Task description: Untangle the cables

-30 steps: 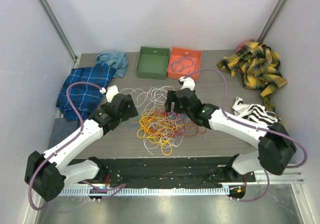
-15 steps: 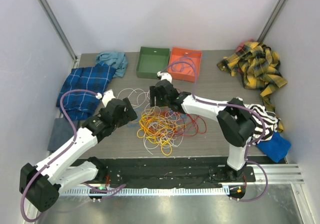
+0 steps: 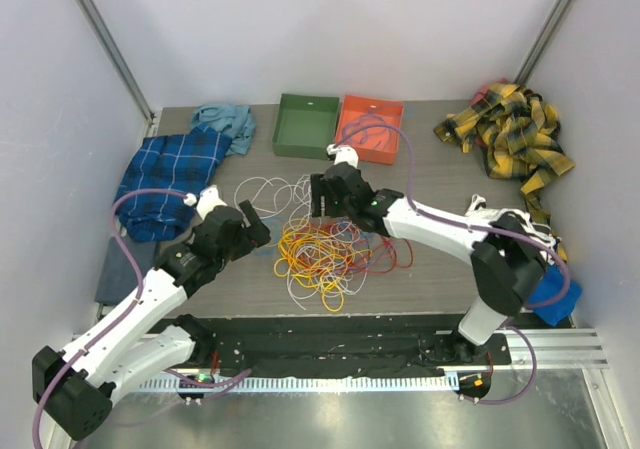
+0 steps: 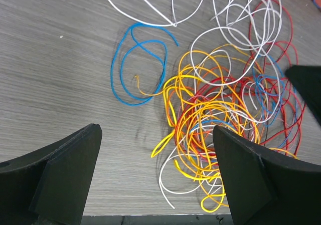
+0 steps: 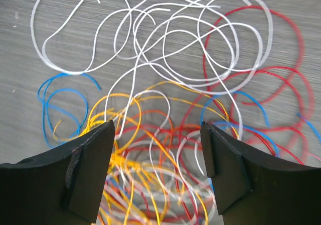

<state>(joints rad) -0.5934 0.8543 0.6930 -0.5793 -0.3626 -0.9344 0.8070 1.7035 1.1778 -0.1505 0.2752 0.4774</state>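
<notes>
Top external view: 1 grey wood-grain table (image 3: 420,279) fills the middle of the frame, with 2 white-and-black arms reaching up from the bottom edge. The left arm (image 3: 150,294) comes from the lower left and the right arm (image 3: 440,231) from the lower right.

6 cloths lie around the edges. A blue plaid cloth (image 3: 165,174) and a teal cloth (image 3: 225,121) are at upper left. A yellow-and-black plaid cloth (image 3: 510,134) is at upper right, and a black-and-white striped cloth (image 3: 490,214) sits below it. A blue cloth (image 3: 552,297) is at the right edge and a dark grey cloth (image 3: 118,269) at the left edge.

2 trays stand side by side at top centre, the green tray (image 3: 307,125) left of the orange tray (image 3: 372,129).

The cables (image 3: 325,249) lie in 1 tangled heap at the centre of the table, in 5 colours. I cannot count the strands.

The left gripper (image 3: 255,224) sits just left of the heap and the right gripper (image 3: 320,197) at its upper edge. Both wrist views show the jaws spread wide with nothing between them.

In the left wrist view, 1 blue cable (image 4: 140,64) loops apart at upper left of the yellow-orange knot. In the right wrist view, white cable loops (image 5: 165,29) spread across the top of the frame.
</notes>
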